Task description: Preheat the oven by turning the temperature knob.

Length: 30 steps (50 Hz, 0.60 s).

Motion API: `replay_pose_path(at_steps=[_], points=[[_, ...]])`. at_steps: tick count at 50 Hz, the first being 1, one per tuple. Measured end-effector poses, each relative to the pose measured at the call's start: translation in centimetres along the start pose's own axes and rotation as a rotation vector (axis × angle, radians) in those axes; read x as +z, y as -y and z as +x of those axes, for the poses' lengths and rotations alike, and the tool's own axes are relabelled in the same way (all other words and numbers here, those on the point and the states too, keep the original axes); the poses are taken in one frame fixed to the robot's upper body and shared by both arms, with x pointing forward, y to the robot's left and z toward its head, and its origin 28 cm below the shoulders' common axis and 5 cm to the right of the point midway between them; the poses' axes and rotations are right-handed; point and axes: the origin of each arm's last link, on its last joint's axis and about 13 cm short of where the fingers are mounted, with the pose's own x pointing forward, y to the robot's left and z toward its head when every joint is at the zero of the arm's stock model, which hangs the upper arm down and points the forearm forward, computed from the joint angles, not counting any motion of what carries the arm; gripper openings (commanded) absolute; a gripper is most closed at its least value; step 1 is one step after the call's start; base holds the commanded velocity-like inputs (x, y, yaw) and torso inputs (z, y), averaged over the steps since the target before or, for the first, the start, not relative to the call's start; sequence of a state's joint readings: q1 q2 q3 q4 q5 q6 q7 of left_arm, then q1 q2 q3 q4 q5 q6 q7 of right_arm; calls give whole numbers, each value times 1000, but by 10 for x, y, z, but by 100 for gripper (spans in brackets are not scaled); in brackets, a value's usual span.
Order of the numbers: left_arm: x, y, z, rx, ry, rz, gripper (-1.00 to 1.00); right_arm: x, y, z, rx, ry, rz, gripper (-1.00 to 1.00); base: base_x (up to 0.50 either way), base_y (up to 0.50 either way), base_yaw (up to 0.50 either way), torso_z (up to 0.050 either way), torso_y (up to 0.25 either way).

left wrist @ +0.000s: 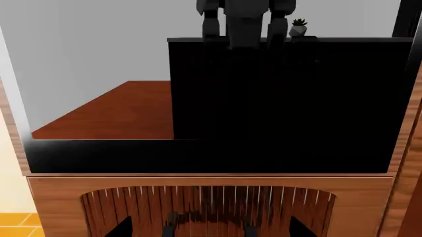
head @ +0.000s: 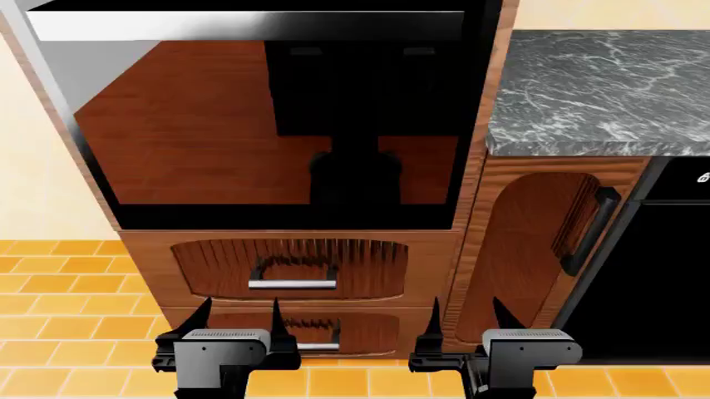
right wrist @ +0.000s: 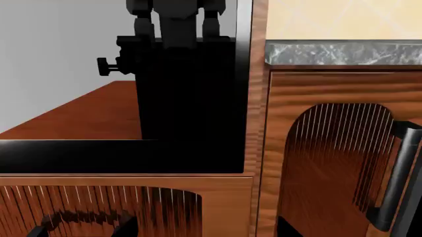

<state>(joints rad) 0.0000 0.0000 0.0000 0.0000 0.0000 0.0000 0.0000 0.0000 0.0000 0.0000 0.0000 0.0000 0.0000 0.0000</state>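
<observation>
In the head view the oven point(head: 278, 125) occupied the upper left and centre of the frame, built into a wooden cabinet column. Its glossy glass door reflected the wood floor and a dark shape of the robot, and a silver bar handle point(head: 244, 25) ran along its top edge. No temperature knob could be made out in any view. Directly below the oven sat an upper drawer point(head: 294, 270) with a small silver pull, and a lower drawer point(head: 305, 328) beneath that.

The left claw point(head: 239, 320) hung low in front of the lower drawer, its two fingers spread wide and holding nothing. The right claw point(head: 466, 320) stood level with it, to the right, fingers likewise wide apart and empty, before the cabinet door point(head: 533, 241) with its dark vertical handle. Both claws were well below the oven door and not touching it.

Above that cabinet door lay the grey marble counter point(head: 604, 83). At the far right a flat black panel point(head: 666, 266) showed one small white icon.
</observation>
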Motion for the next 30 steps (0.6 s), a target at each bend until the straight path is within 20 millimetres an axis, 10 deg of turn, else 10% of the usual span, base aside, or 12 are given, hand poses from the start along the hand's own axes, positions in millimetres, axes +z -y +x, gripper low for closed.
replay_pose_path(at_steps=[14, 30], points=[[0, 0, 1, 5, -8, 14, 100, 0, 0, 0, -7, -2, -1, 100, 0, 0, 0, 1, 0], [0, 0, 1, 8, -13, 25, 100, 0, 0, 0, -4, -7, 1, 100, 0, 0, 0, 49, 67]])
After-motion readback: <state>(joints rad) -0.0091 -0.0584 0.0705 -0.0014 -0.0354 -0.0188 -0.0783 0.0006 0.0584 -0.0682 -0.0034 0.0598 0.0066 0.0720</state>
